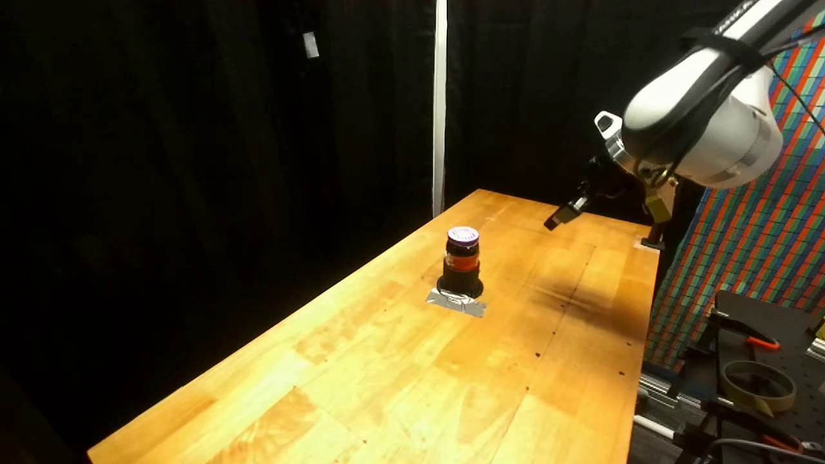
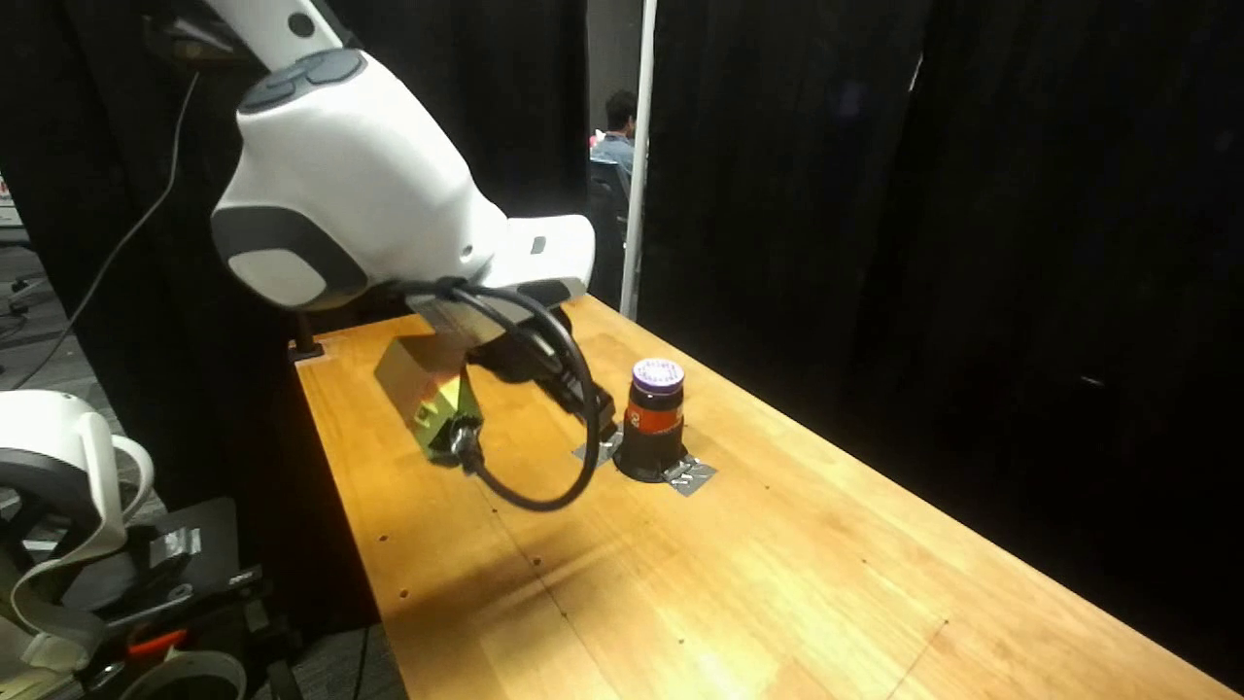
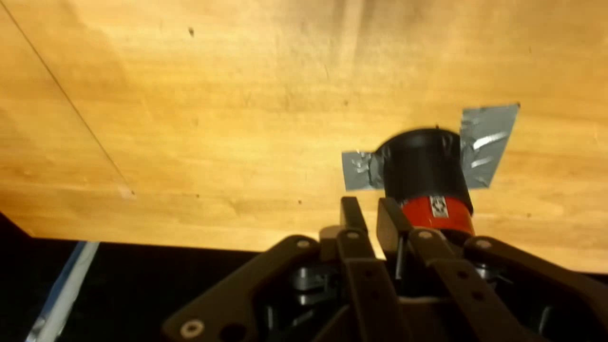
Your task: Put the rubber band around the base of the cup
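The cup (image 1: 463, 261) stands upright on the table, black below, with an orange-red band and a purple-white top. In an exterior view (image 2: 653, 420) it stands just beyond my gripper's fingers. In the wrist view, the cup (image 3: 427, 171) lies right of the fingers, and the right finger overlaps its orange band in the picture. My gripper (image 3: 369, 203) is partly open, with a narrow gap and bare wood seen between the fingertips. In an exterior view, the gripper (image 1: 561, 218) is above the table, apart from the cup. I cannot make out a rubber band in any view.
Grey tape strips (image 3: 487, 147) fix the cup's base to the wooden table (image 1: 399, 374). Dark curtains hang along the table's far edge. A black cart (image 1: 741, 309) with a tape roll (image 1: 759, 386) stands beside the table. A cable loop (image 2: 544, 501) hangs from my wrist.
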`<state>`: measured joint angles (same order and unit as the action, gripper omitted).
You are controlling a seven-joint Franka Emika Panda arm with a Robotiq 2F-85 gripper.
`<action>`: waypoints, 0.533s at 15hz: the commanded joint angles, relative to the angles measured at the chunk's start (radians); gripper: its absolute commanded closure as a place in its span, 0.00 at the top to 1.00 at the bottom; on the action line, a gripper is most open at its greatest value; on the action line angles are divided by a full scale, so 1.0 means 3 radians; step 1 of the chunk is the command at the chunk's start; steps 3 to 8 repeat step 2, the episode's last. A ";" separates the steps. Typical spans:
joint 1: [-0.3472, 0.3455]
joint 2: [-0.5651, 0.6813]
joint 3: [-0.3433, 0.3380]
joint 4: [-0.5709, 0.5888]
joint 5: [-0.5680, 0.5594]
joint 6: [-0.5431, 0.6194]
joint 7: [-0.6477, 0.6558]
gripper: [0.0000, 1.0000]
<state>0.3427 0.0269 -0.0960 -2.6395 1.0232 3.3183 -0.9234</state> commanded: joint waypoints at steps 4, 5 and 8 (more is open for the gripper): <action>-0.0189 0.0142 0.0078 -0.0140 -0.0347 0.0003 0.0278 0.21; -0.0189 0.0142 0.0078 -0.0140 -0.0347 0.0003 0.0278 0.21; -0.0189 0.0142 0.0078 -0.0140 -0.0347 0.0003 0.0278 0.21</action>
